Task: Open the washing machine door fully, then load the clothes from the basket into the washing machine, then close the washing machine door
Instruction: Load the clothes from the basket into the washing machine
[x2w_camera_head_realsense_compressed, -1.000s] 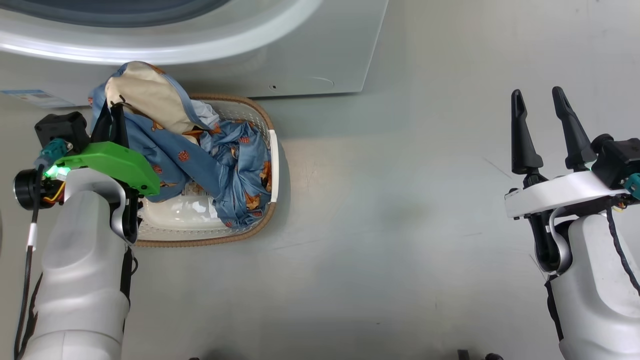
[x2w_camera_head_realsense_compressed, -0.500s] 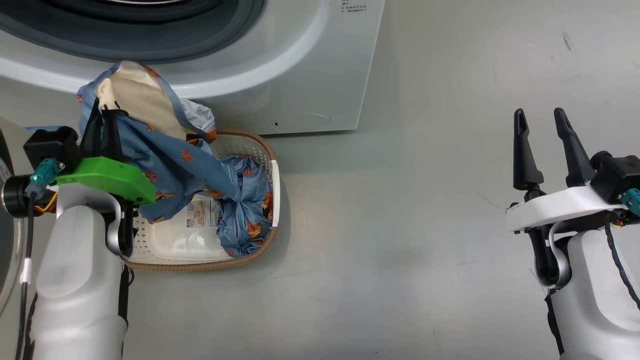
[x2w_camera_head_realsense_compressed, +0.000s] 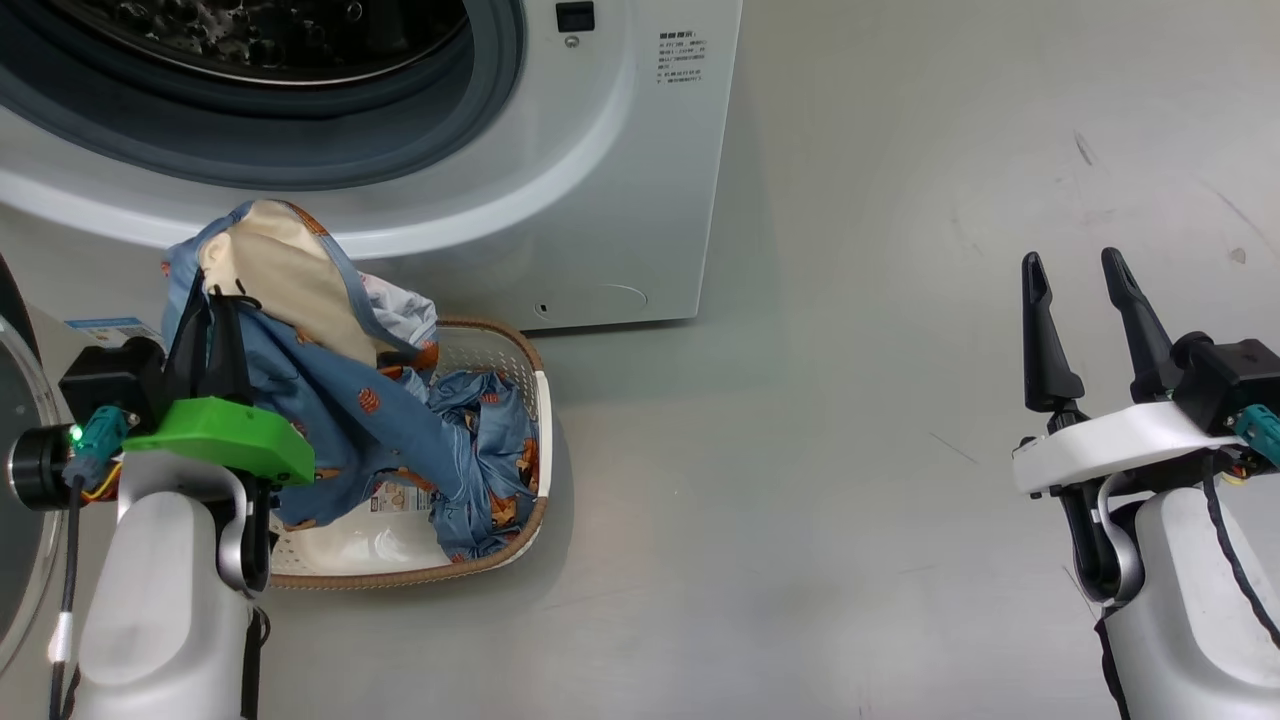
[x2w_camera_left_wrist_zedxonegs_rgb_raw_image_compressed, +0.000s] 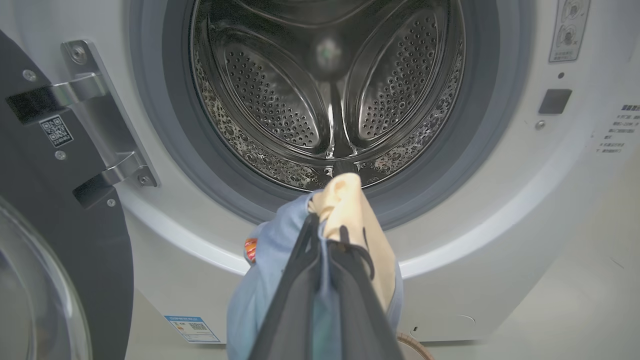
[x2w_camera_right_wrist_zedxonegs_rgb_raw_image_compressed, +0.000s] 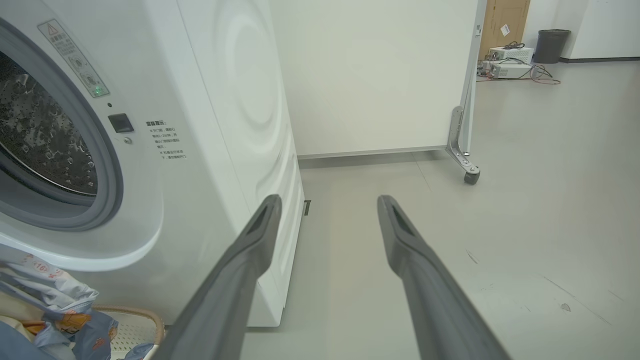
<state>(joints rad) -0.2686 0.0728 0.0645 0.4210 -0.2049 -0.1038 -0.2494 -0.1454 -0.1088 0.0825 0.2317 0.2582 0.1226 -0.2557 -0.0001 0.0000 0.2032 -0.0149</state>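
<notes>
Loading in hand: clothes (x2w_camera_head_realsense_compressed: 340, 400) pinched by left gripper (x2w_camera_head_realsense_compressed: 215, 300), held just below washing machine (x2w_camera_head_realsense_compressed: 620, 180) opening, rest trailing into basket (x2w_camera_head_realsense_compressed: 545, 430) at washing machine foot. Right gripper (x2w_camera_head_realsense_compressed: 1070, 265) spread, empty. Next: clothes must be raised into drum (x2w_camera_left_wrist_zedxonegs_rgb_raw_image_compressed: 325, 75).

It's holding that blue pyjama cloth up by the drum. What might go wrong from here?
1. The left gripper pinches just one fold of the clothes; most hangs into the basket, so it may slip free or tug the basket along.
2. That trailing tail may drape over the grey door seal instead of going in.
3. The open washing machine door stands close on the arm's left; a swing might knock it.
</notes>
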